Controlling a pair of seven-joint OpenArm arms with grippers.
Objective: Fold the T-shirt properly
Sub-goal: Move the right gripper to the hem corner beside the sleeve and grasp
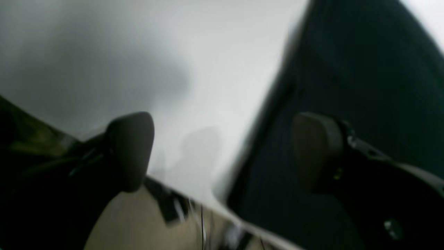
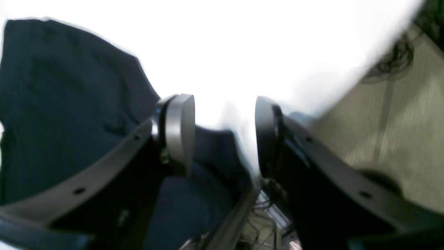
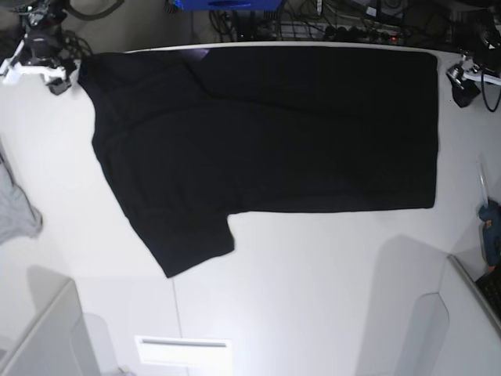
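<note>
The black T-shirt [image 3: 266,133] lies flat on the white table [image 3: 313,282], plain side up, one sleeve [image 3: 192,239] pointing toward the front. My right gripper [image 3: 47,69] hovers at the shirt's far left corner; in the right wrist view it [image 2: 223,135] is open and empty, with the shirt [image 2: 62,104] to its left. My left gripper [image 3: 466,84] is just off the shirt's far right corner; in the left wrist view it [image 1: 223,152] is open and empty, with one finger over the shirt's edge [image 1: 364,69].
A light grey cloth [image 3: 16,211] lies at the table's left edge. A blue tool [image 3: 491,227] lies at the right edge. Cables and a blue box [image 3: 227,4] run behind the far edge. A white label [image 3: 184,348] sits at the front.
</note>
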